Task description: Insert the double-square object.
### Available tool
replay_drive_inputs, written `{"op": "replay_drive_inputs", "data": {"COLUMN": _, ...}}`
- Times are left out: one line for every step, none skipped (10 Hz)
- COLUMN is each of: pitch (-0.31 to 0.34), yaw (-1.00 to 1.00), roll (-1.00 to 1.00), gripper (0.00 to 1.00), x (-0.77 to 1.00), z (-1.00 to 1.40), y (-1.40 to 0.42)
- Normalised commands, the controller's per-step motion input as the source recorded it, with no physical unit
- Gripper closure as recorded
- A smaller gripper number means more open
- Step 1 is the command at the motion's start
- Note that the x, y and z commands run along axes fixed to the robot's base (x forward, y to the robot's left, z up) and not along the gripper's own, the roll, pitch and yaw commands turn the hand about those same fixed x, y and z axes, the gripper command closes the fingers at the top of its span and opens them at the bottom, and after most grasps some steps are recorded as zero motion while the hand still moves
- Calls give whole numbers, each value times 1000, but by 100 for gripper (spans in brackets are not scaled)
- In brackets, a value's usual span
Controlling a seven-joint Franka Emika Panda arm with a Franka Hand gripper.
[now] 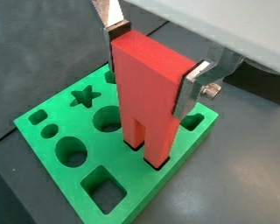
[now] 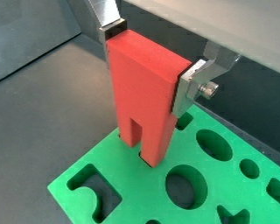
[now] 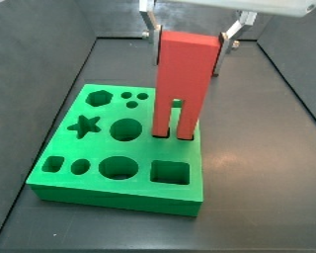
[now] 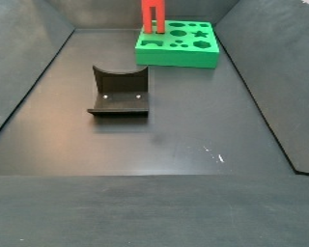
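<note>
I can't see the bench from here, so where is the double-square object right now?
The double-square object stands upright on the green board, prongs down at the board's edge, in both side views; the tool grips its top.

- The hand [image 1: 156, 59] grips the solid upper part of the tall red plastic double-square object [image 1: 147, 92] between its flat silver fingers [image 1: 196, 81].
- Its two square prongs reach down to the thick green board [image 1: 60, 131] with shaped cut-outs.
- The board lies on the dark bench [image 1: 20, 188].

A robot test lab; dark walled bench floor [image 4: 144, 145], a fixture [image 4: 119, 92], a green board [image 3: 95, 148].
</note>
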Motion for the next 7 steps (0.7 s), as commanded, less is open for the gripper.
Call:
{"op": "replay_drive_inputs", "data": {"pitch": 179, "yaw": -351, "roll": -40, "gripper": 100, "x": 0, "z": -211, "y": 0}}
{"op": "replay_drive_inputs", "data": {"pitch": 127, "yaw": -371, "roll": -66, "gripper": 100, "x": 71, "z": -331, "y": 0}}
{"op": "replay_drive_inputs", "data": {"pitch": 74, "yaw": -274, "roll": 0, "gripper": 100, "x": 211, "z": -474, "y": 0}}
{"op": "replay_drive_inputs", "data": {"pitch": 0, "yaw": -166, "roll": -1, "gripper": 100, "x": 211, "z": -600, "y": 0}}
{"op": "replay_drive_inputs", "data": {"pitch": -11, "yaw": 0, "roll": 0, "gripper": 100, "x": 0, "z": -449, "y": -126}}
{"op": "replay_drive_inputs", "data": {"pitch": -69, "yaw": 83, "roll": 14, "gripper": 100, "x": -89, "z": -311, "y": -160}}
{"op": "replay_drive_inputs", "data": {"pitch": -166, "yaw": 123, "roll": 0, "gripper": 100, "x": -91, "z": -397, "y": -74}}
